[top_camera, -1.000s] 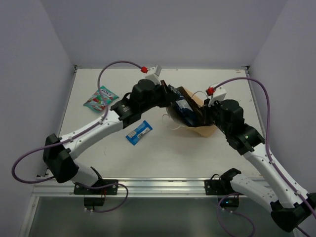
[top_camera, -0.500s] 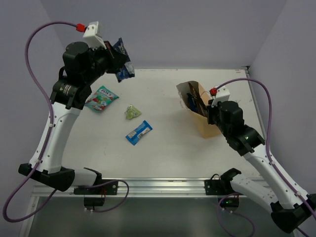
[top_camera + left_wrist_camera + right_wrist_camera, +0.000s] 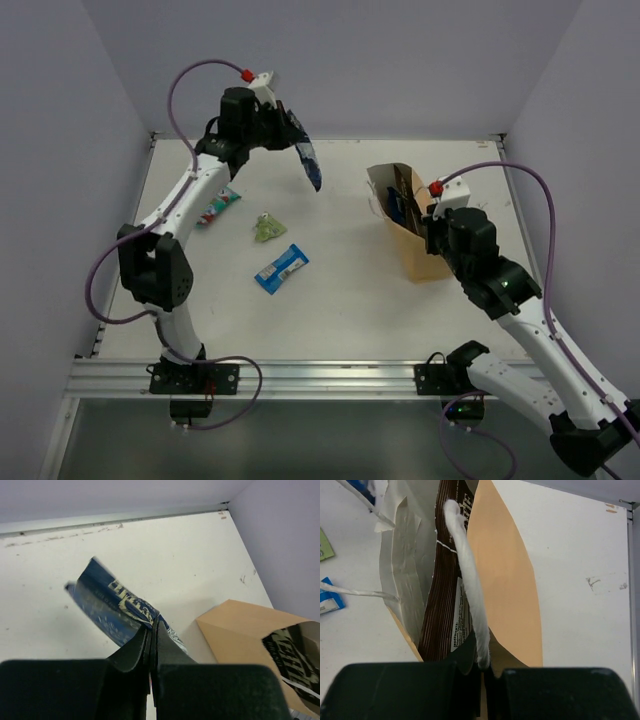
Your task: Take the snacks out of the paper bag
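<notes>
The tan paper bag [image 3: 412, 250] stands open at the right of the table. My right gripper [image 3: 432, 222] is shut on its rim and white cord handle [image 3: 468, 585]. A long dark brown packet [image 3: 445, 600] and a blue packet [image 3: 404, 592] stand inside the bag [image 3: 507, 580]. My left gripper [image 3: 291, 137] is raised over the back of the table, shut on a blue packet [image 3: 311, 166] that hangs from it. In the left wrist view the blue packet [image 3: 112, 607] sticks out past the gripper [image 3: 151, 626], with the bag [image 3: 240, 630] to the right.
A teal-and-red pouch [image 3: 216, 204] lies at the left, partly behind my left arm. A small green packet [image 3: 266, 228] and a blue bar wrapper [image 3: 281, 268] lie mid-table. Walls stand close at the back and both sides.
My left gripper pulled the blue packet out of the bag, swung high to the far left, then came back toward the back middle. The bag now stands more upright. A small green packet came into view on the table.
</notes>
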Robot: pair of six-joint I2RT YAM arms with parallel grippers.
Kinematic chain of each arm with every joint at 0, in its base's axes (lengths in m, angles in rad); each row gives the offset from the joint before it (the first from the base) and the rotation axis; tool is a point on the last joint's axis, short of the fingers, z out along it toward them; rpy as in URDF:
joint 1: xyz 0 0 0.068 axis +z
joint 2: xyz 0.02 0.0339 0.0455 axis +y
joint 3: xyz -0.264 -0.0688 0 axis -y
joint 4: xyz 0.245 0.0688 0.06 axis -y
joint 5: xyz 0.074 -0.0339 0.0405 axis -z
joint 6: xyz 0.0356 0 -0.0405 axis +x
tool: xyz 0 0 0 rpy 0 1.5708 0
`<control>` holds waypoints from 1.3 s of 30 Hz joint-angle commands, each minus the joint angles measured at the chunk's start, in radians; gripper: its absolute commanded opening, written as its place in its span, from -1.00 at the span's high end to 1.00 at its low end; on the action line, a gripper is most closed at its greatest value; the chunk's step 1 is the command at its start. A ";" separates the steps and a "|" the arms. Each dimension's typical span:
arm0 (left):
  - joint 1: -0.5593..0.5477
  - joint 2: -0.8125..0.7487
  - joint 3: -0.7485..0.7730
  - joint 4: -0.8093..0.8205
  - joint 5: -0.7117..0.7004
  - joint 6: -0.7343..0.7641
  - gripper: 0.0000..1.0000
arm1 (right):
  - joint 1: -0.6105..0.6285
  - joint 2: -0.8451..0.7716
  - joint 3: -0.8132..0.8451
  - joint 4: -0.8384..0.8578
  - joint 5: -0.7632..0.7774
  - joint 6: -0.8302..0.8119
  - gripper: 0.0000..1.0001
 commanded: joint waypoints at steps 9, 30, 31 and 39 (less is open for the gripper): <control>0.012 0.004 -0.501 0.520 0.094 -0.069 0.14 | 0.001 0.034 0.082 -0.017 0.025 -0.085 1.00; -0.251 -0.373 -0.412 0.104 -0.028 -0.213 -0.84 | 0.110 0.190 0.127 0.064 -0.097 -0.163 1.00; -0.299 -0.338 -0.385 0.105 -0.041 -0.220 -0.83 | 0.112 0.193 0.125 0.070 -0.097 -0.156 1.00; -0.405 -0.157 -0.277 0.093 -0.069 -0.255 -0.71 | 0.123 0.216 0.125 0.075 -0.081 -0.123 1.00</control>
